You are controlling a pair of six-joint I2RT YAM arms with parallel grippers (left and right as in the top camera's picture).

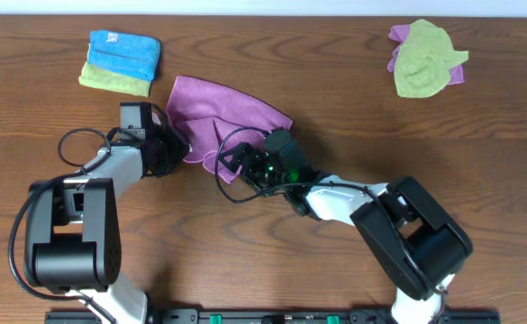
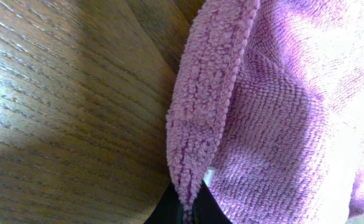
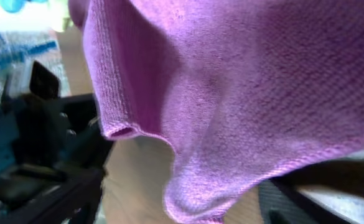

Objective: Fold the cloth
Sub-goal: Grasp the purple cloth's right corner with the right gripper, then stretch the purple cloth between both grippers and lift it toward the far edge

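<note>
Cloth [image 1: 222, 112]: purple terry, soft, rumpled, on the wood table [image 1: 380, 126]; it lies between your grippers and spreads away beyond them
Left gripper [image 1: 175, 146]: jaws clamped on the cloth's left hem; the looped pile bunches there
Right gripper [image 1: 242, 162]: at the near corner, which sags across its jaws; they do not grip yet
Coming move: by my judgement, your right must secure that corner

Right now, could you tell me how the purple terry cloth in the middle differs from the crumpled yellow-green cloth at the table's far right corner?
The purple terry cloth is pinched at its edge by the left gripper; the yellow-green cloth lies untouched. The purple terry cloth has bare wood under it; the yellow-green cloth lies over another purple cloth. Both are soft and rumpled.
</note>
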